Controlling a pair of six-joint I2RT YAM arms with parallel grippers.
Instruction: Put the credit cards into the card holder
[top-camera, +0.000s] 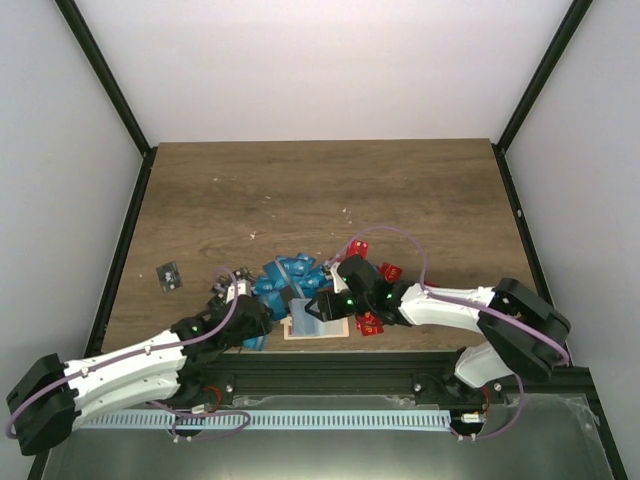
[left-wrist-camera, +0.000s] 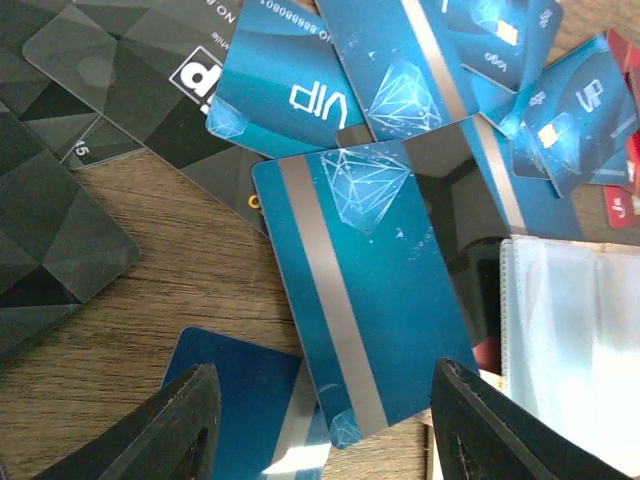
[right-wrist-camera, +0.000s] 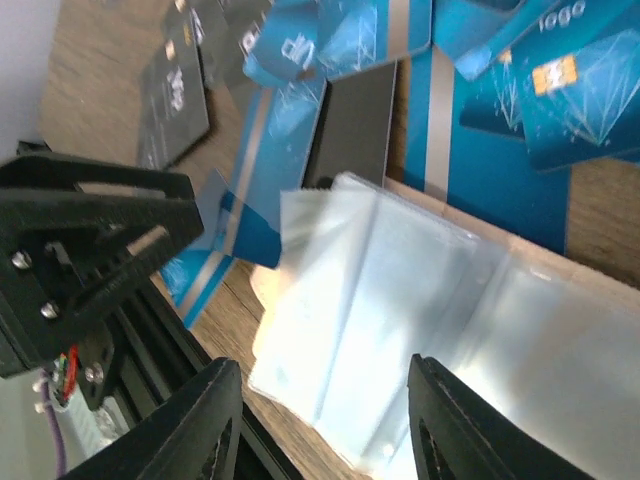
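- A brown wood-grain table (top-camera: 300, 190) fills the floor of a white-walled enclosure (top-camera: 330, 70).
- Black frame bars (top-camera: 105, 75) run up the corners.
- A few pale specks (top-camera: 347, 212) lie on the bare wood.
- A black rail (top-camera: 330, 370) edges the near side, with a grey metal sheet (top-camera: 300, 455) beyond it.

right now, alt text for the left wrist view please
A blue card with a silver stripe lies on the table under the open left gripper. More blue cards and black cards surround it; the card holder shows clear sleeves at right.
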